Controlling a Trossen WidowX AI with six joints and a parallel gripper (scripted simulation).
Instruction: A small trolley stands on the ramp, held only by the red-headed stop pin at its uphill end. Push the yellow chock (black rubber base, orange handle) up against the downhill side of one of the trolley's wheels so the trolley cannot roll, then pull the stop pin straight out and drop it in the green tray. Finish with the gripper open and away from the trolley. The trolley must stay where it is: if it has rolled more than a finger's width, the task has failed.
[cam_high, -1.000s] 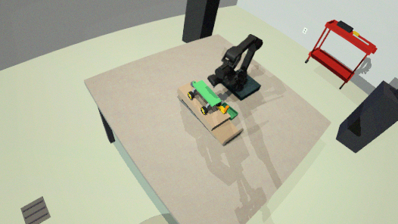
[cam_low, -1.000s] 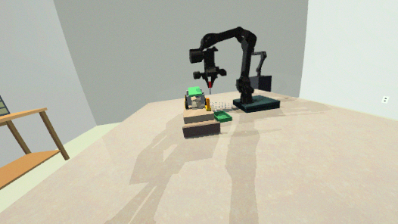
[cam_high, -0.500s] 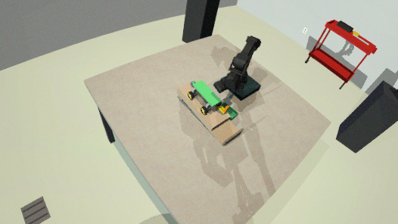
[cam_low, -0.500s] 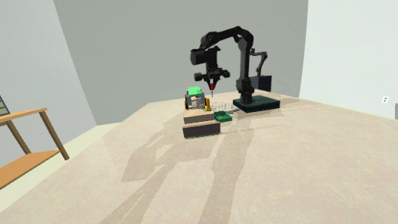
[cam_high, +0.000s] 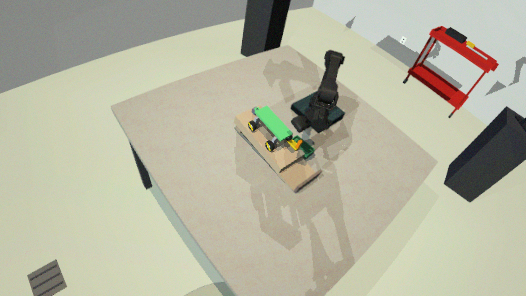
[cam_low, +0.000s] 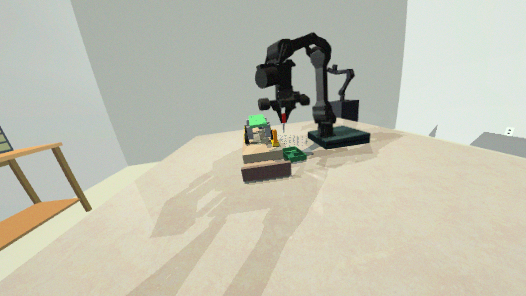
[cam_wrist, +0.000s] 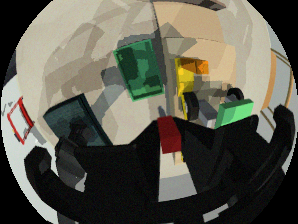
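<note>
My gripper (cam_low: 283, 119) (cam_wrist: 164, 122) is shut on the red-headed stop pin (cam_low: 283, 118) (cam_wrist: 169, 135), its shank pointing down. It hangs beside the trolley on the robot-base side, above and a little uphill of the green tray (cam_high: 309, 154) (cam_low: 301, 158) (cam_wrist: 116, 62). The trolley (cam_high: 273, 123) (cam_low: 257, 120) (cam_wrist: 235, 113), with a bright green top and yellow-hubbed wheels, stands on the ramp (cam_high: 296, 162) (cam_low: 262, 156) (cam_wrist: 220, 50). The yellow chock (cam_high: 295, 145) (cam_low: 275, 138) (cam_wrist: 185, 80) with its orange handle is at the downhill side of a lower wheel; the wrist view shows them close, but contact is unclear.
The arm's dark base (cam_high: 336, 118) (cam_low: 350, 137) (cam_wrist: 75, 117) stands beyond the tray. A low block (cam_high: 306, 176) (cam_low: 265, 172) lies at the ramp's downhill end. A red cart (cam_high: 440, 87) and a wooden side table (cam_low: 45, 207) stand off the work table.
</note>
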